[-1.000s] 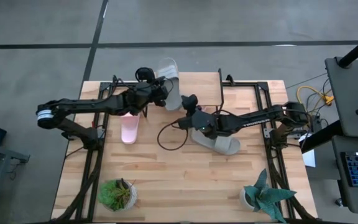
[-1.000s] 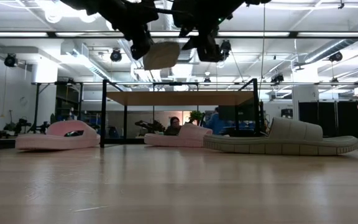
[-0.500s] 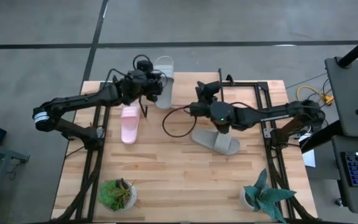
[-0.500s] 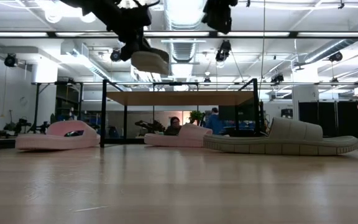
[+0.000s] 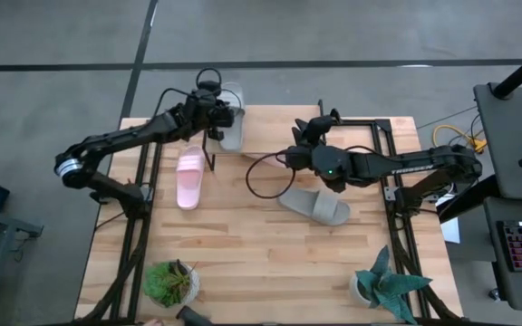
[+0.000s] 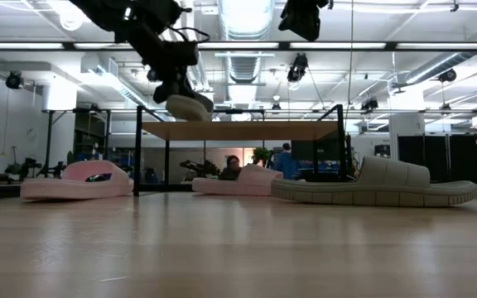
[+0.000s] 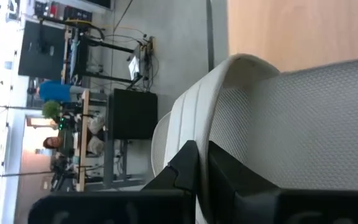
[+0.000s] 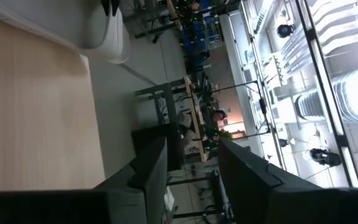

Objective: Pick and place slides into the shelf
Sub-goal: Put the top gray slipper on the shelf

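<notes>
High view: left gripper (image 5: pixel 214 116) is at the far left corner of the shelf (image 5: pixel 284 131), jaws clamped on a pale grey slide (image 5: pixel 231 127) that lies half over the shelf's far left edge, toe poking past the table's far edge. Right gripper (image 5: pixel 308 134) hovers over the right end of the shelf plank, jaws apart with nothing between them. Second grey slide (image 5: pixel 314 205) sits on the table (image 5: pixel 243 263) near the shelf's right side, pink slide (image 5: pixel 189 179) on the table to the left, just outside the frame legs; a second pink one peeks out at the shelf's near edge, mostly hidden by the right arm. Low view: left gripper (image 6: pixel 171 73) holds the grey slide (image 6: pixel 187 106) just above the plank's left end, not clearly resting on it yet; the other slides sit on the table, one pink (image 6: pixel 77 180) left of the legs, one pink (image 6: pixel 238 180) under the plank, grey (image 6: pixel 375 186) to the right. Left wrist view: fingers (image 7: pixel 188 171) pinch the ribbed strap of the grey slide (image 7: pixel 303 118), plank visible beyond it. Right wrist view: fingers (image 8: pixel 148 168) part open and empty, grey slide's end (image 8: pixel 98 28) visible at the plank's edge. Step in hand looks like setting the slide on top: bring it further in over the plank so it doesn't hang off the corner, lower until the sole lies flat, then release; keep the right arm clear of the drop spot
</notes>
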Motion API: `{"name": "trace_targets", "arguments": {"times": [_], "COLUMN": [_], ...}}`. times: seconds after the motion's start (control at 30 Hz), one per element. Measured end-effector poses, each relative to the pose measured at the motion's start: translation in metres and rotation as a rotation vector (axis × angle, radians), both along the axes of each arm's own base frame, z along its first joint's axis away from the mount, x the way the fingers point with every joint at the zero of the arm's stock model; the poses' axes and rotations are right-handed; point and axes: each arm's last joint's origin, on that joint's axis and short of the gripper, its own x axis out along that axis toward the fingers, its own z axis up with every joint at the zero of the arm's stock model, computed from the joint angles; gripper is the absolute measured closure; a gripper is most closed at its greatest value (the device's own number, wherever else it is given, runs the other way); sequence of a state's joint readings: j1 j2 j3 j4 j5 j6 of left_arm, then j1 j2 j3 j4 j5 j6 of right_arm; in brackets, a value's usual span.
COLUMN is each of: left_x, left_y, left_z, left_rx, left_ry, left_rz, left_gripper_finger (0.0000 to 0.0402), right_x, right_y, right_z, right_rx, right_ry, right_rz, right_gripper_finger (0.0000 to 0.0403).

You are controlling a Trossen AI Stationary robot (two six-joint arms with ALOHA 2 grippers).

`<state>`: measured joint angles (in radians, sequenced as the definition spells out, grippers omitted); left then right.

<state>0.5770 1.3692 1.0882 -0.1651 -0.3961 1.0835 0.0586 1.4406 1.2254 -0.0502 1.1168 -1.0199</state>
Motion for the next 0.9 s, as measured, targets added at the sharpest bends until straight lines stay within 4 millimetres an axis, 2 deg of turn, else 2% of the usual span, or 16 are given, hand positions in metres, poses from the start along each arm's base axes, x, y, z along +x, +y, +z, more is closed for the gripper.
{"name": "trace_targets", "arguments": {"times": [0.17,0.57,0.67,0.9], "left_x": [0.005,0.004,0.004,0.000], "left_y": [0.004,0.006,0.006,0.004], "left_z": [-0.010,-0.010,-0.011,-0.017], "left_rx": [0.004,0.010,0.009,-0.052], "left_ry": [0.071,0.082,0.086,0.125], "left_rz": [-0.004,0.014,0.017,0.032], "left_gripper_finger": [0.0401,0.0397,0.0375,0.0296], "right_x": [0.000,0.000,0.000,0.000], "right_y": [0.000,0.000,0.000,0.000], "right_z": [0.000,0.000,-0.001,-0.001], "right_rx": [0.007,0.008,0.008,0.008], "right_ry": [-0.013,-0.014,-0.014,-0.014], "right_rz": [-0.002,-0.002,-0.002,-0.003], "right_gripper_finger": [0.0275,0.0274,0.0277,0.0272]}}
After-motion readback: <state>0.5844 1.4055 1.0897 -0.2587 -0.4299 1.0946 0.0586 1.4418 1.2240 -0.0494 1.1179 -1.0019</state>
